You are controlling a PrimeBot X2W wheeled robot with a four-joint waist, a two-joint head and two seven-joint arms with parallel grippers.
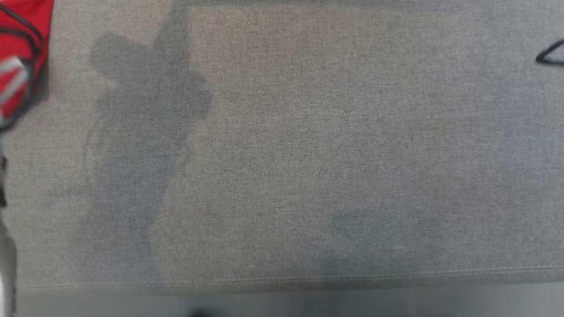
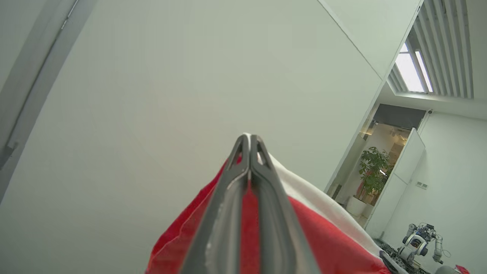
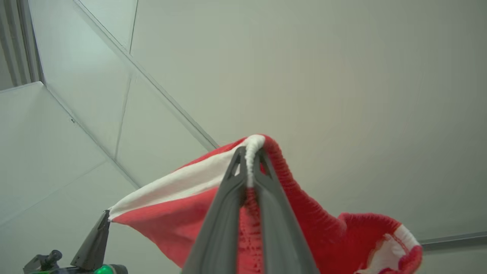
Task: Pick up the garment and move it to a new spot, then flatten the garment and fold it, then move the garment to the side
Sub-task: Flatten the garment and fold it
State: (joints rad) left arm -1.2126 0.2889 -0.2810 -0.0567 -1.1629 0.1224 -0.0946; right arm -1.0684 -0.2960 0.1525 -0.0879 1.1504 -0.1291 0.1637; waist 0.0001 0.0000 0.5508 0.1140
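Garment lifted: my left fingers point(image 2: 246, 148) and right fingers point(image 3: 243, 160) are each pinched shut on the red-and-white garment point(image 3: 163, 217), seen at ten o'clock over the grey desk point(image 1: 308, 154); placing, flattening, folding and moving aside all look undone

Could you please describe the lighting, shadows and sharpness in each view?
Head view: soft overall, a broad shadow across the grey tabletop, the red item in the corner smeared. Left wrist view: the window is blown out and the garment near the lens is soft. Right wrist view: evenly lit, knit texture crisp.
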